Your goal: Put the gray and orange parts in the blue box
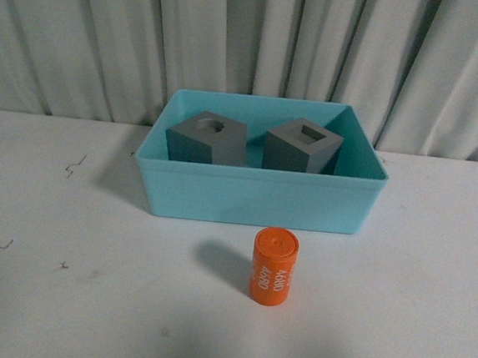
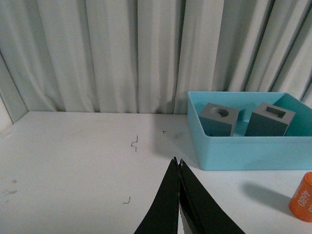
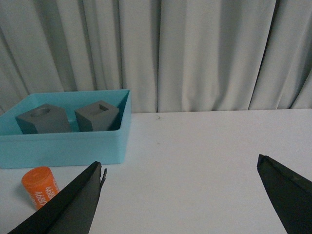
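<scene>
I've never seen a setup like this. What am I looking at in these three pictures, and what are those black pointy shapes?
This is a robot with two arms, each ending in a pincer. One picture comes from a camera on its body, looking ahead at a white table. The other two come from cameras on its wrists, so the black shapes are its own pincers: the left pincer is closed, the right pincer is spread wide open. Neither holds anything.

On the table sits a blue box with two gray cubes inside: one with a round hole, one with a rectangular hole. An orange cylinder printed "4680" stands upright outside, in front of the box.
</scene>
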`<control>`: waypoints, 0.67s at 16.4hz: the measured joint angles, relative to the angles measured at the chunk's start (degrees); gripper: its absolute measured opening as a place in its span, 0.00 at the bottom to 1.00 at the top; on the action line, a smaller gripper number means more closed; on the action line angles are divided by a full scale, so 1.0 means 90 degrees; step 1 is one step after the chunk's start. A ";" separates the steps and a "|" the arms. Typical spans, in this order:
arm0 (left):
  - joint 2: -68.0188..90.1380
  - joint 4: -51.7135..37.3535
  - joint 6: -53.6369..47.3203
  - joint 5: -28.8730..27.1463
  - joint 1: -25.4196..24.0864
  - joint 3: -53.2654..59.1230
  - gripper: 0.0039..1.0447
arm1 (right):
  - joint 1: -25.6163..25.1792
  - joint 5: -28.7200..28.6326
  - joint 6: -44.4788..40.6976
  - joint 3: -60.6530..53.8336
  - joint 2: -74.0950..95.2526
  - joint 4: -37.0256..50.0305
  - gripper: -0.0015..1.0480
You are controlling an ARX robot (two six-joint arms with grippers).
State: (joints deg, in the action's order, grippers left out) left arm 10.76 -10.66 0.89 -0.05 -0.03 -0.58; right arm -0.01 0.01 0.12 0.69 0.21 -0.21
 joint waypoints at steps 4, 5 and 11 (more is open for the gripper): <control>-0.1158 0.1103 -0.0005 -0.0007 0.0002 -0.0032 0.01 | 0.0000 0.0000 0.0000 0.0000 0.0000 -0.0002 0.94; -0.1156 0.1248 -0.0005 0.0007 0.0000 -0.0002 0.01 | 0.0000 0.0002 0.0000 0.0000 -0.0002 0.0002 0.94; -0.1156 0.1205 -0.0005 0.0005 0.0000 -0.0002 0.27 | 0.0000 0.0002 0.0000 0.0000 0.0000 0.0002 0.94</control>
State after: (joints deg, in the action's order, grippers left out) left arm 0.36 0.19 0.84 -0.01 -0.03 -0.60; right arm -0.01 0.03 0.12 0.69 0.21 -0.19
